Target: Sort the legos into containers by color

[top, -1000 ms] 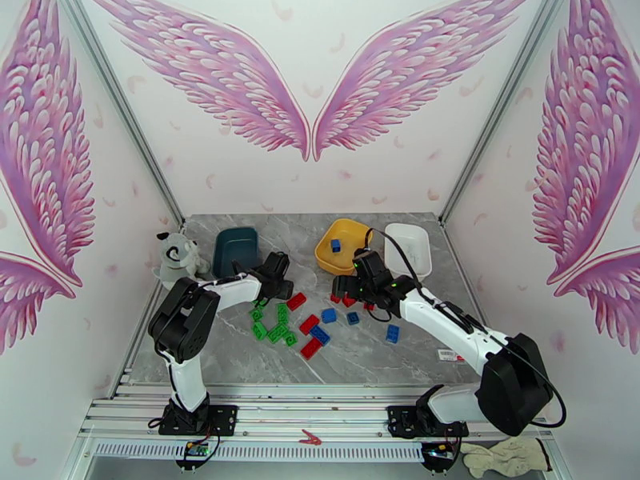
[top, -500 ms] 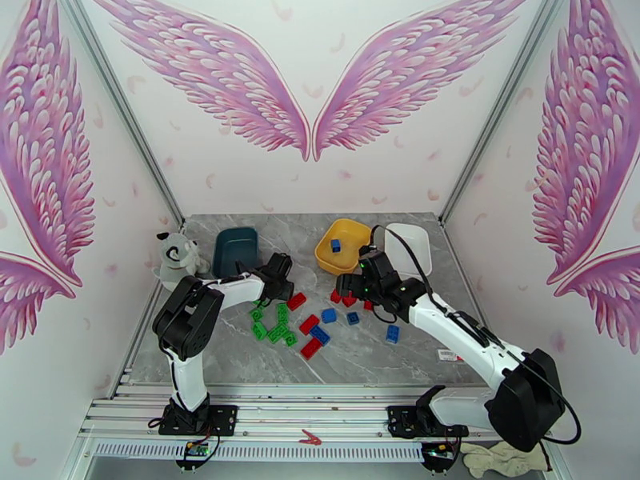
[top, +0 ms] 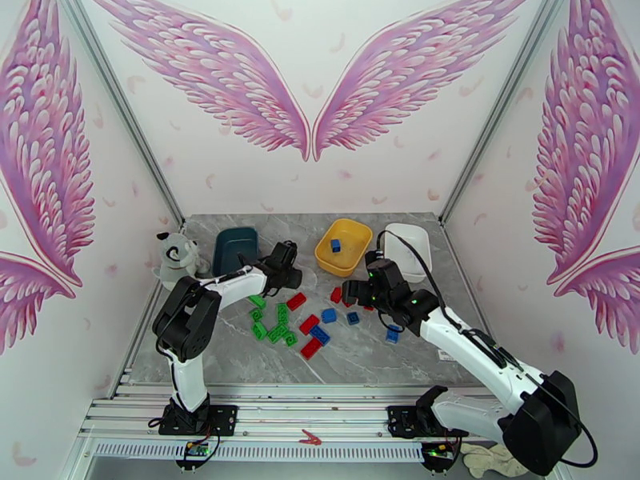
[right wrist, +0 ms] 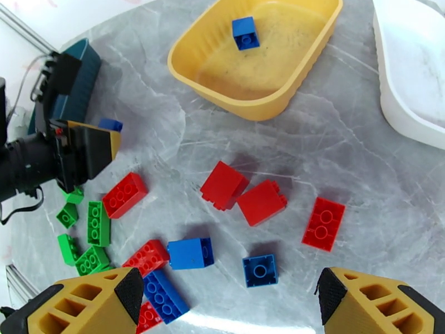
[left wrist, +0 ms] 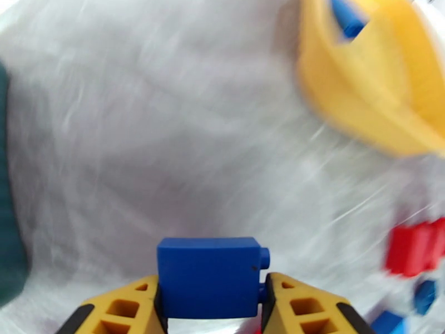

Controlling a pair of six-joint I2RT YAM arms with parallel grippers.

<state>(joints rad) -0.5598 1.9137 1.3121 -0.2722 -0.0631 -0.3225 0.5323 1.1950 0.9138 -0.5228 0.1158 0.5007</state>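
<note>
Right, my left gripper (left wrist: 214, 286) has its jaws clamped on a blue brick (left wrist: 208, 274). It is pinched by two opposite sides, its studs turned sideways toward the right finger, and it is held clear of the tabletop (left wrist: 167, 134). What matters for my next move is where the yellow tray (left wrist: 356, 107) lies. In the blurred left wrist view it sits ahead and off to the right of the jaws, well apart from them, with one blue brick in it (right wrist: 245, 33) already. From above, the left gripper hangs between the teal tray (top: 232, 246) and the yellow one, nearer the teal. So I judge the carry runs rightward and a little away from the bases, over bare tabletop.

My right gripper (right wrist: 227, 288) has its jaws wide apart, holding nothing and touching nothing. It hovers above three red bricks (right wrist: 224, 185) and a small blue brick (right wrist: 260, 270) on the tabletop. The white tray (right wrist: 400, 96) is just beyond on its right side. The right arm is nearer the yellow tray, so I would watch that the two arms do not crowd each other there.
</note>
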